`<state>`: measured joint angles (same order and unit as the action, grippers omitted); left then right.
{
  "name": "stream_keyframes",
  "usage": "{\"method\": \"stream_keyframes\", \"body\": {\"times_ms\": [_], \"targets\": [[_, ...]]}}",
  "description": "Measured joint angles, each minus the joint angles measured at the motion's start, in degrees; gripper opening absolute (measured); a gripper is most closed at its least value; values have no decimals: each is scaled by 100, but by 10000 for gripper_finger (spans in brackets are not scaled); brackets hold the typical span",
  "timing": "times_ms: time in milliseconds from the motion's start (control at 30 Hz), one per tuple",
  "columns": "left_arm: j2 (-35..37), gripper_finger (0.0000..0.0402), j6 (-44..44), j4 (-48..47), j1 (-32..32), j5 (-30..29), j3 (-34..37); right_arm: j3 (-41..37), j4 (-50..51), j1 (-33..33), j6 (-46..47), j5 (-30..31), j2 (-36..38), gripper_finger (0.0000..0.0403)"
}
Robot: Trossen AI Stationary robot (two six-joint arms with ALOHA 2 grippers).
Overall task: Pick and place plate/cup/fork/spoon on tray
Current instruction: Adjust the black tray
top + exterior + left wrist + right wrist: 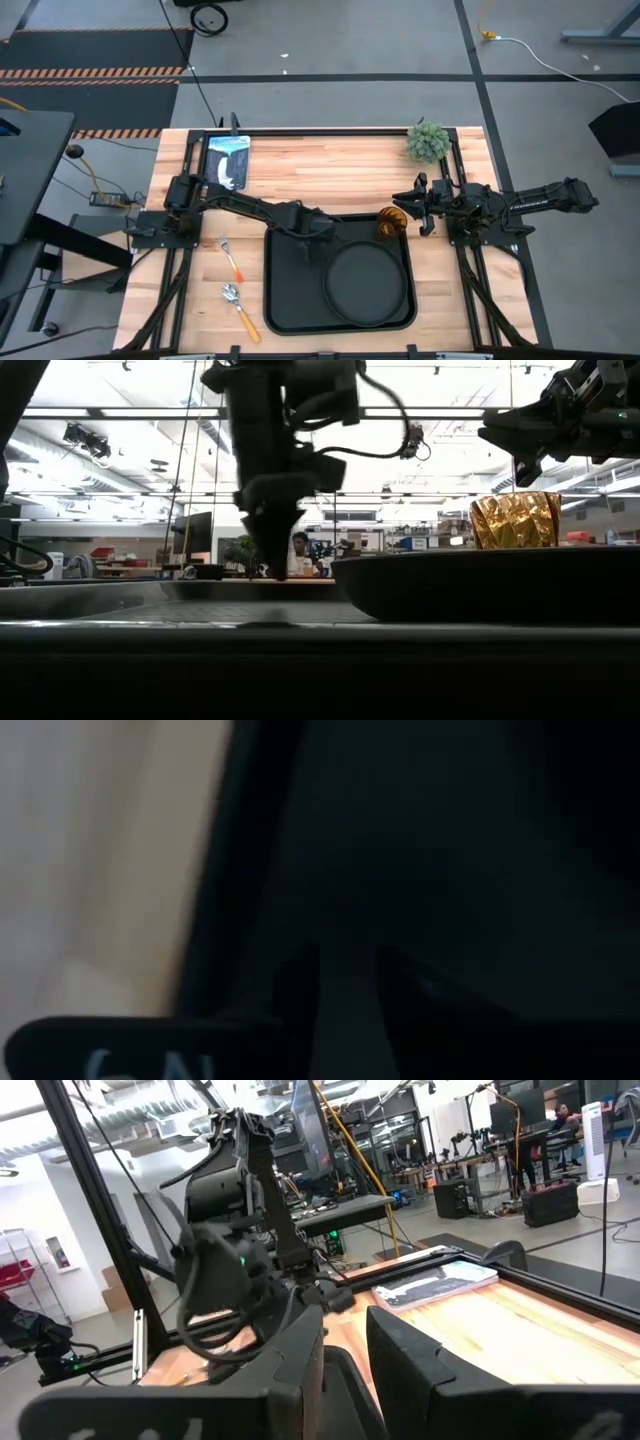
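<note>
The black tray [285, 300] lies mid-table with the round dark plate [365, 282] flat on its right half. The amber cup [392, 222] stands upright at the tray's far right corner and shows behind the plate [480, 585] in the low view [515, 520]. The fork [232, 258] and the spoon [240, 308] lie on the wood left of the tray. My left gripper [320, 228] is part open and points down low over the tray's far left part [272, 565]. My right gripper [408, 208] is open, above and just right of the cup, holding nothing. My left gripper's parted fingertips [300, 1005] point down close over the tray's floor [450, 870], beside its rim [235, 870]. I cannot tell whether they touch it.
A book [228, 160] lies at the table's far left and a small green plant [428, 142] stands at the far right. Bare wood lies left of the tray around the fork and spoon. A person shows far off in the room behind the table [297, 552].
</note>
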<state>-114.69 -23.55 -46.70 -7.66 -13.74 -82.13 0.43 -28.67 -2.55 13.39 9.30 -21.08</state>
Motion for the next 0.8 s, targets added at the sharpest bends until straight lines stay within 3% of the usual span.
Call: {"method": "stream_keyframes", "body": {"times_ms": [133, 300, 800], "targets": [[0, 105, 302, -466, 6, -628, 1, -1, 2, 0, -1, 0, -1, 88], [-30, 105, 684, -657, 9, -1000, 0, 0, 2, -2, -2, 0, 0, 88], [-354, 105, 1001, -702, 235, -1115, 2, 0, 2, 0, -2, 0, -1, 88]]}}
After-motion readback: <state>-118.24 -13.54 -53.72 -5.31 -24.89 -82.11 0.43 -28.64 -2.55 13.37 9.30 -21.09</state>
